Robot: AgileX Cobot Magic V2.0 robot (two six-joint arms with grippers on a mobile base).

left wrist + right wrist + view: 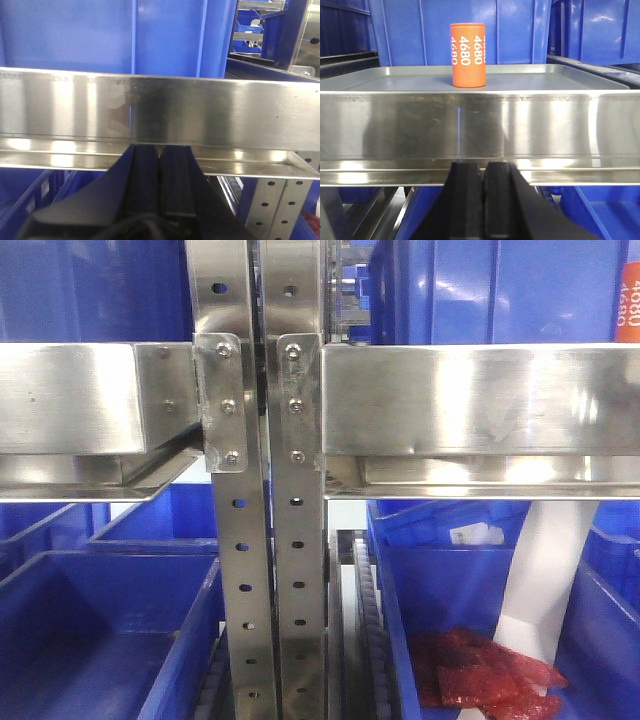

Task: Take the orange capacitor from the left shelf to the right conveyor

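Right wrist view: orange capacitor looks rigid, light and slick; I'd pinch mid-barrel. Left gripper and right gripper are both closed and empty.

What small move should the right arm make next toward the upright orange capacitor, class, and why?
Probably lift the right gripper: it sits shut, low against the steel front rail, while the orange capacitor stands upright on the tray above and beyond it.
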